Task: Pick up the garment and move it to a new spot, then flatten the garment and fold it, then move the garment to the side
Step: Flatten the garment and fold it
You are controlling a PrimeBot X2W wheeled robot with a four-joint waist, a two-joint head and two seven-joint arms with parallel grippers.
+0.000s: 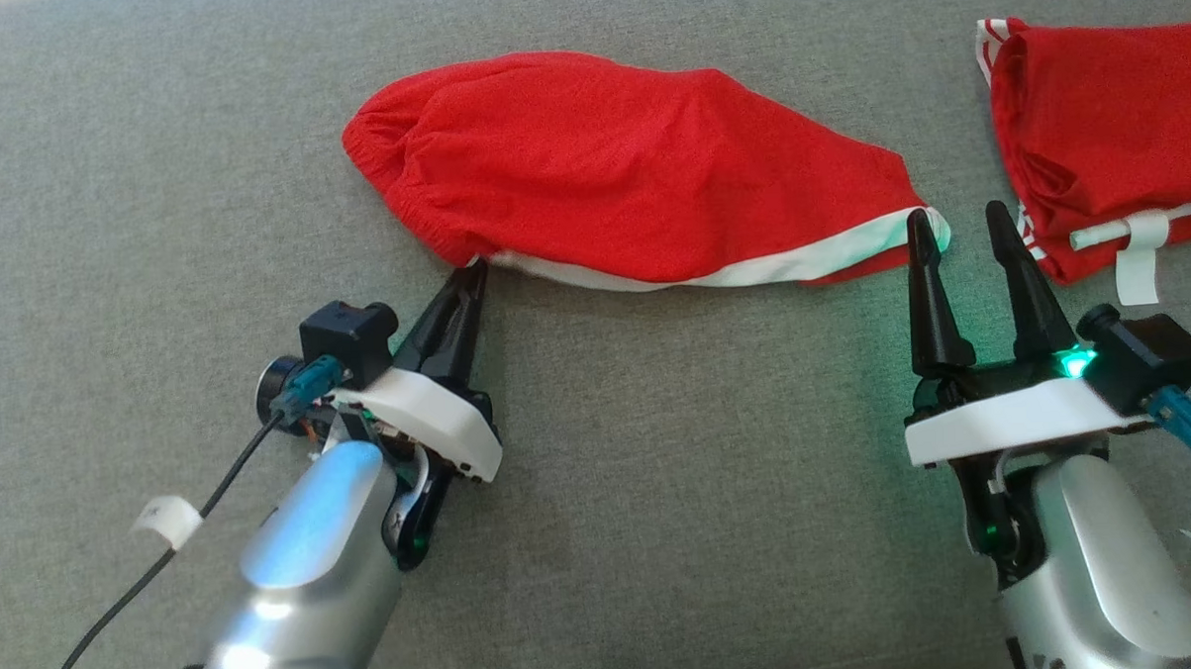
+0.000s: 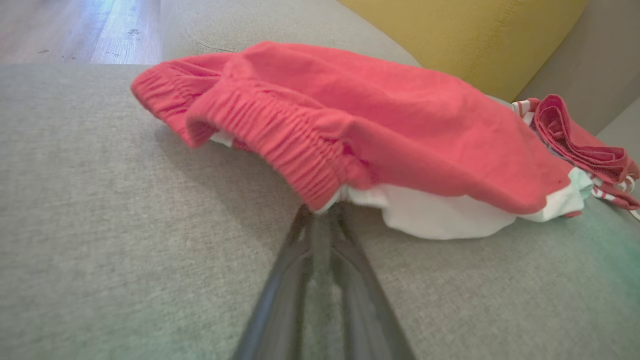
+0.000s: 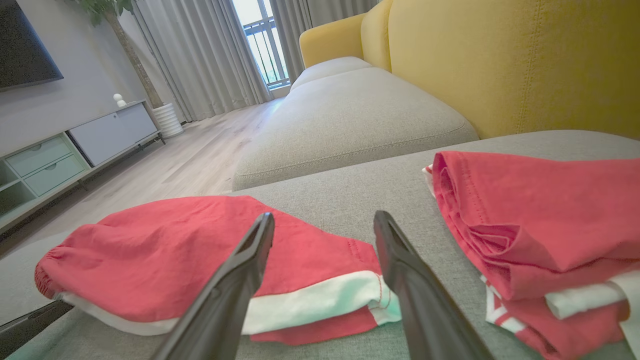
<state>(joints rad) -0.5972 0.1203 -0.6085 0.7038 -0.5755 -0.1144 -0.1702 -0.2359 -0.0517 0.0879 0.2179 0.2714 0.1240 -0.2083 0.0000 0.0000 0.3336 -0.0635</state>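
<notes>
From my station I see the garment (image 1: 639, 165), a pair of red shorts, lying on the grey sofa cushion (image 1: 662, 530) a little left of centre. It appears doubled over on itself. The elastic waistband (image 2: 280, 135) shows two layers at the left end, and a white band (image 1: 752, 270) runs along the near edge. I judge the pick-up, the move and most of the flattening and folding to be done. The top bulges a bit instead of lying flat, so the fold may need another pass or a smoothing. My left gripper (image 1: 473, 275) has its fingers pressed together, tips right at the near left corner just under the waistband. Whether any cloth is pinched between them I cannot tell. My right gripper (image 1: 958, 213) is spread wide at the near right corner, one finger touching the white band and the other on bare cushion, holding nothing. A second red garment (image 1: 1103, 129), already folded, sits apart to the right. What I take to be left is to tidy or finish the fold and then carry the shorts to the side. That last move has not begun, as the shorts rest on the cushion in front of both arms.
</notes>
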